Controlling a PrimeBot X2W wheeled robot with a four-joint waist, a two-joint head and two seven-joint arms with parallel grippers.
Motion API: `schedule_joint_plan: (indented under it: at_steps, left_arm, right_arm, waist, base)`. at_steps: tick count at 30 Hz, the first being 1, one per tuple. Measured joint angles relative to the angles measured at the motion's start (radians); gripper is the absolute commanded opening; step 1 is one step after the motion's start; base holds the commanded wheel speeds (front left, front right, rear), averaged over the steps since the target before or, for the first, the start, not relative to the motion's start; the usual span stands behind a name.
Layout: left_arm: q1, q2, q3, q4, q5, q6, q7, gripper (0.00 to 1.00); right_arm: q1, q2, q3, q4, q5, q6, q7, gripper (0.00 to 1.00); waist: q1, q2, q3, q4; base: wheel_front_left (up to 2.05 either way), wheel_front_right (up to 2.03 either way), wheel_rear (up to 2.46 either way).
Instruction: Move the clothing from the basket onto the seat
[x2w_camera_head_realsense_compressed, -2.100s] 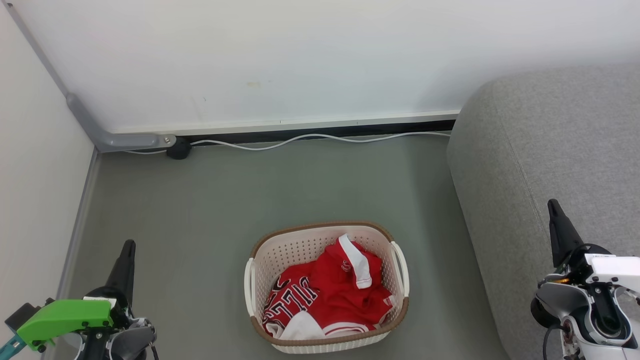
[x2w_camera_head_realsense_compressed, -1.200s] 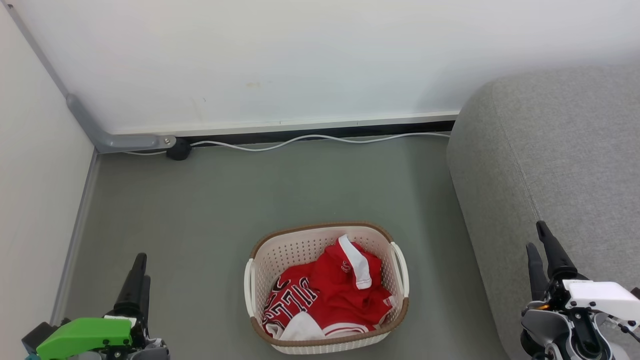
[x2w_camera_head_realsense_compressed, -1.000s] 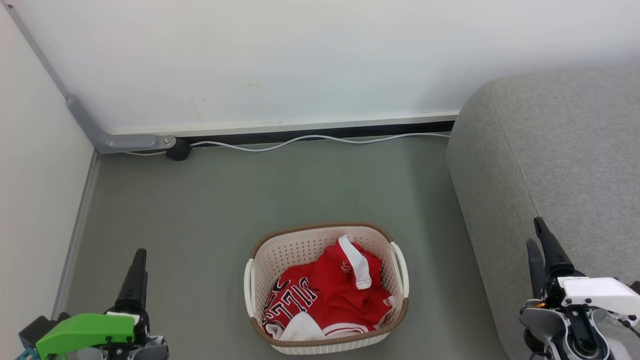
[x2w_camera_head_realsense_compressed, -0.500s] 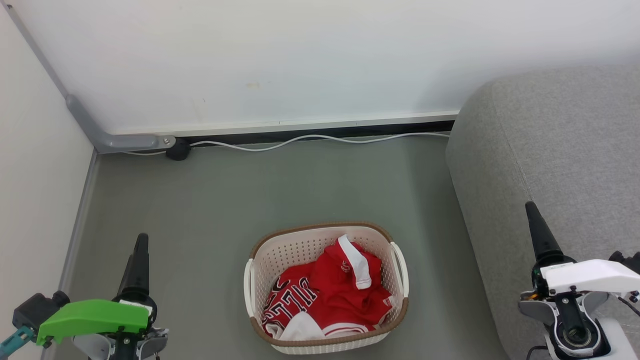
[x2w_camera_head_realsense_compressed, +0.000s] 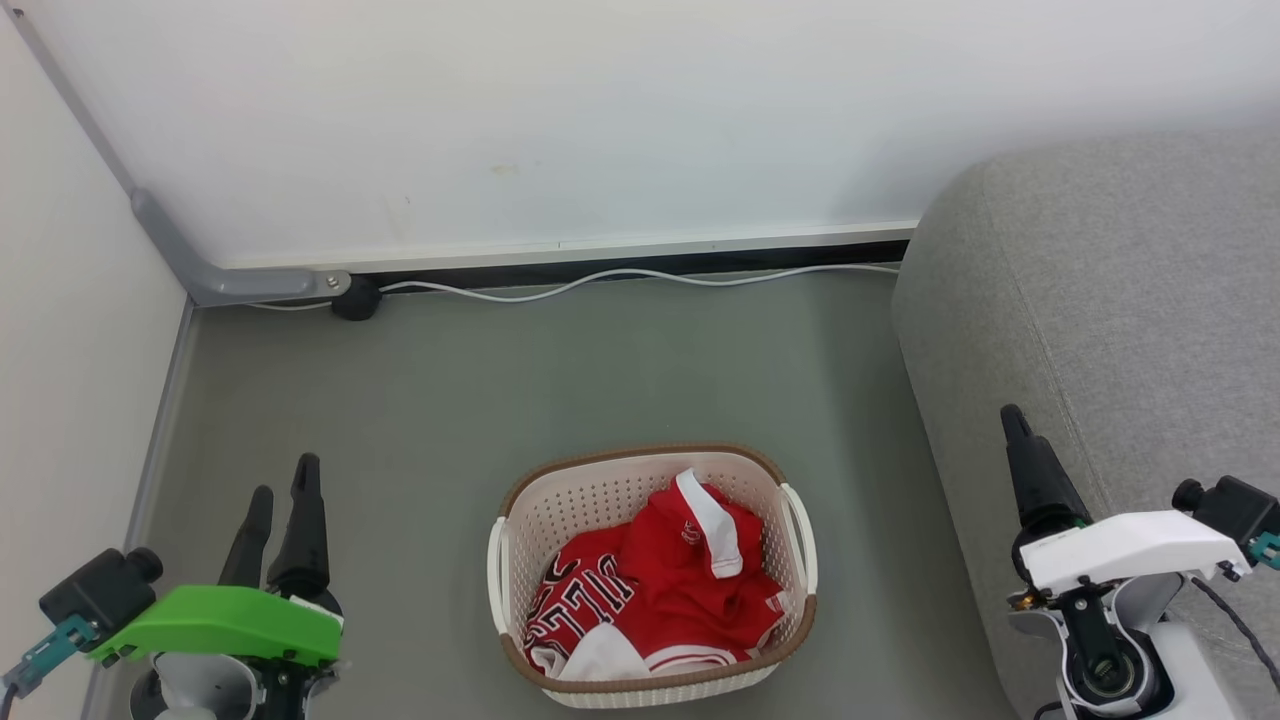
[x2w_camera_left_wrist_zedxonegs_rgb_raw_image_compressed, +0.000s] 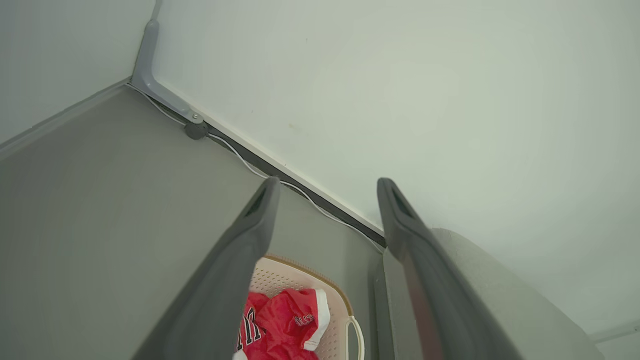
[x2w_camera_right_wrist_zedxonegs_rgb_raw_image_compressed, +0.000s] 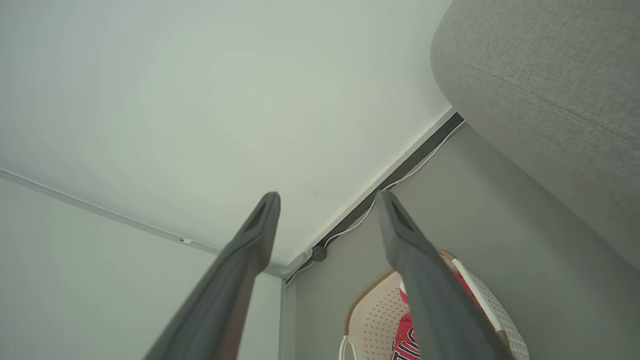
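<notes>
We note red clothing (x2w_camera_head_realsense_compressed: 690, 590), white-trimmed with black lettering, crumpled in a heap inside the basket (x2w_camera_head_realsense_compressed: 590, 500). The basket is cream, perforated, brown-rimmed and upright on the floor (x2w_camera_head_realsense_compressed: 450, 400). The grey seat (x2w_camera_head_realsense_compressed: 1120, 300) stands near its right side, not touching.

Head view looks down from high over the floor (x2w_camera_head_realsense_compressed: 450, 400), facing the wall (x2w_camera_head_realsense_compressed: 600, 120); basket (x2w_camera_head_realsense_compressed: 600, 505) low centre, seat (x2w_camera_head_realsense_compressed: 1130, 300) right; left wrist view sits low, looking along the left pincer (x2w_camera_left_wrist_zedxonegs_rgb_raw_image_compressed: 328, 182) toward wall and seat; right wrist view, rolled, looks along the right pincer (x2w_camera_right_wrist_zedxonegs_rgb_raw_image_compressed: 328, 196) toward the wall corner; all 3 share basket, cable (x2w_camera_head_realsense_compressed: 520, 296), wall, seat; both wrist views crop the basket.
</notes>
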Motion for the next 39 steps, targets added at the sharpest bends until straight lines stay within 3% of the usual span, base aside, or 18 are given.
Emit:
schedule_joint_plan:
  at_steps: [18, 39]
  left_arm:
    - [0.044, 0.003, -0.057, -0.028, 0.290, 0.055, -0.061, 1.00]
    - [0.080, 0.002, -0.091, -0.068, 0.524, 0.099, -0.132, 1.00]
  right_arm:
    - [0.001, -0.009, 0.094, -0.003, -0.248, -0.035, -0.058, 1.00]
    - [0.003, -0.019, 0.174, 0.006, -0.480, -0.061, -0.130, 1.00]
  waist:
    - [0.0001, 0.0000, -0.007, 0.000]
    - [0.0000, 0.0000, -0.011, -0.001]
  base:
    - [0.00, 0.00, 0.00]
    - [0.00, 0.00, 0.00]
